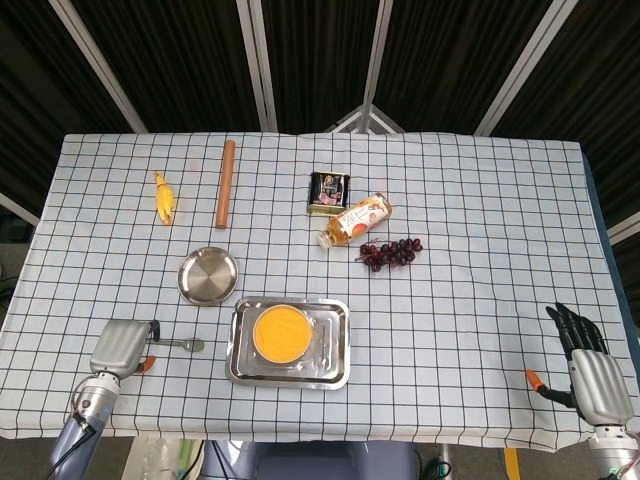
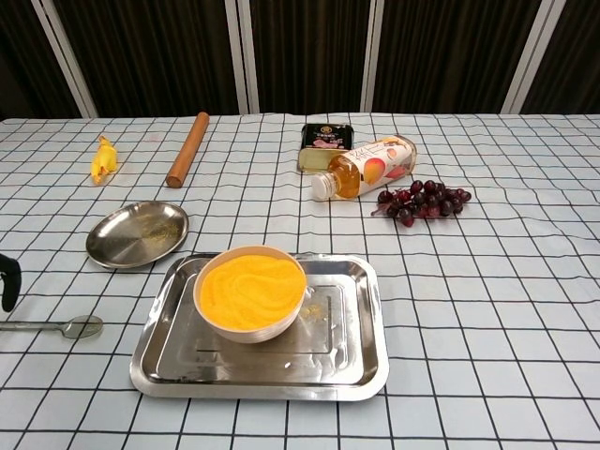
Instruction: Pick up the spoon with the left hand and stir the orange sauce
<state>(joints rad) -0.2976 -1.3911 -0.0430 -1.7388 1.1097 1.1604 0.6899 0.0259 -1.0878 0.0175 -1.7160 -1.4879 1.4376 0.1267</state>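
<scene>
head overhead, chest low, sharing tray (image 1: 288, 375)

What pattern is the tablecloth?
White with a black grid of squares, covering the whole table; the tablecloth shows best in the head view.

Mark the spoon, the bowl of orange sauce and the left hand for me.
spoon (image 2: 80, 327), chest view, on its bowl end.
bowl of orange sauce (image 1: 280, 332), head view, middle of the sauce.
left hand (image 1: 121, 346), head view, on the back of the hand.
</scene>
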